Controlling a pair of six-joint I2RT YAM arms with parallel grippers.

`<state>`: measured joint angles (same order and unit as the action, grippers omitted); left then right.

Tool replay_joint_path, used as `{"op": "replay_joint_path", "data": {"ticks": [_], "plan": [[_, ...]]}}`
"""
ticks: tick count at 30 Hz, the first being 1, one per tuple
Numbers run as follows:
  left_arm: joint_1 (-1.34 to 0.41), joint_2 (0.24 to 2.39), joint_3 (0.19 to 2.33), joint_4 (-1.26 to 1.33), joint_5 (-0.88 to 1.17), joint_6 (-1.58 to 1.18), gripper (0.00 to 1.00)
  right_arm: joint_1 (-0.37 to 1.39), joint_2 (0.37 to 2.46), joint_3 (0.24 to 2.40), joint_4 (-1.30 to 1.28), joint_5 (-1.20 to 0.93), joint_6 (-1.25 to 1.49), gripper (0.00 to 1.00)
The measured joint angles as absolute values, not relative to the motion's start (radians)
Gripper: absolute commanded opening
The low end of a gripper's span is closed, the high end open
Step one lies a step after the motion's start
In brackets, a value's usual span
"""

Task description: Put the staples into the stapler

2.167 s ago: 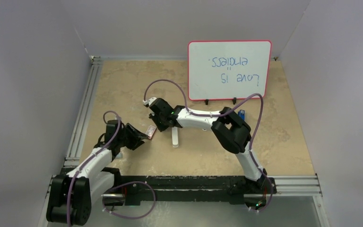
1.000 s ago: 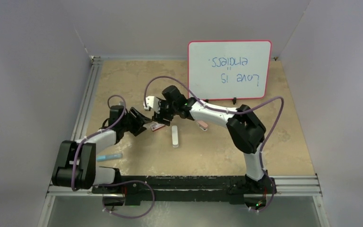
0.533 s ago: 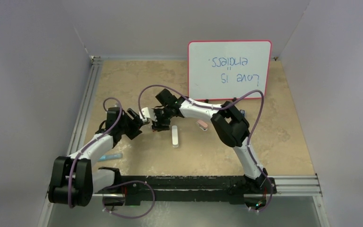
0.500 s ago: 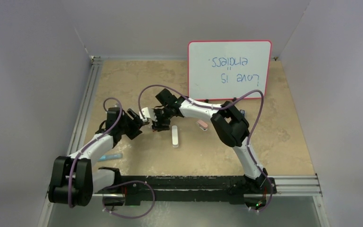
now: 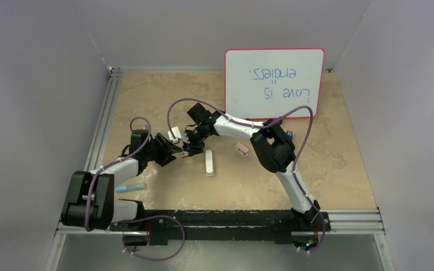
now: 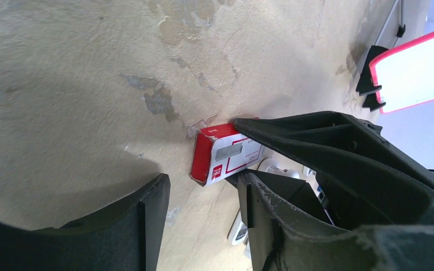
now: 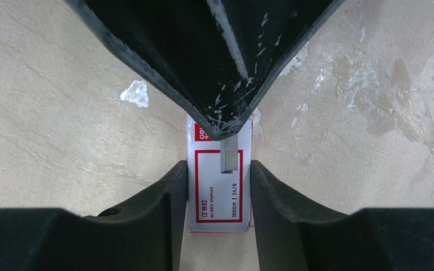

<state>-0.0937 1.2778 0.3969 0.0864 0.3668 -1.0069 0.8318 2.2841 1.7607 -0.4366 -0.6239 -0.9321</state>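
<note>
table [image 5: 339,169]: beige, mottled like stone
box [image 7: 219,192]: red and white, flat on the table, between the right gripper [image 7: 218,166] fingers, just ahead of the left gripper [image 6: 202,178]
bar [image 5: 208,162]: white, just beside the right gripper, toward the arm bases
pink piece [image 5: 241,148]: right of the right gripper, apart from it
slim piece [image 5: 130,187]: blue, on the near side of the left gripper, well apart
whiteboard [image 5: 274,83]: stands on its feet, beyond and right of both grippers

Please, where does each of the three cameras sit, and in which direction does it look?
Top external: above and behind the robot, looking down over the table toward the whiteboard; the left arm and right arm show whole.
Left wrist: on the left arm, looking obliquely across the table; its open left end effector is at the bottom edge.
Right wrist: on the right arm, looking straight down; the right end effector is closed against the sides of the staple box.
Shared: both wrist views show the staple box.
</note>
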Motion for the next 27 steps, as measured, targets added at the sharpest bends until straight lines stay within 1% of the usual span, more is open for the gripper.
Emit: {"op": "replay_joint_path", "data": {"ticks": [5,13,19,21,24,27], "plan": [[-0.093,1.332,0.376,0.195,0.416,-1.003,0.4,0.831,2.284,1.757,-0.429,-0.624,-0.928,0.41],[-0.093,1.399,0.318,0.381,0.474,-1.001,0.33,0.831,2.282,1.745,-0.398,-0.627,-0.912,0.4],[-0.092,1.408,0.308,0.421,0.482,-0.984,0.29,0.831,2.282,1.742,-0.382,-0.627,-0.902,0.4],[-0.092,1.408,0.308,0.423,0.479,-0.975,0.29,0.831,2.282,1.742,-0.381,-0.625,-0.901,0.4],[-0.092,1.405,0.308,0.419,0.464,-0.958,0.33,0.831,2.282,1.742,-0.377,-0.624,-0.901,0.4],[-0.092,1.391,0.308,0.418,0.447,-0.945,0.35,0.831,2.282,1.742,-0.376,-0.623,-0.902,0.4]]}}
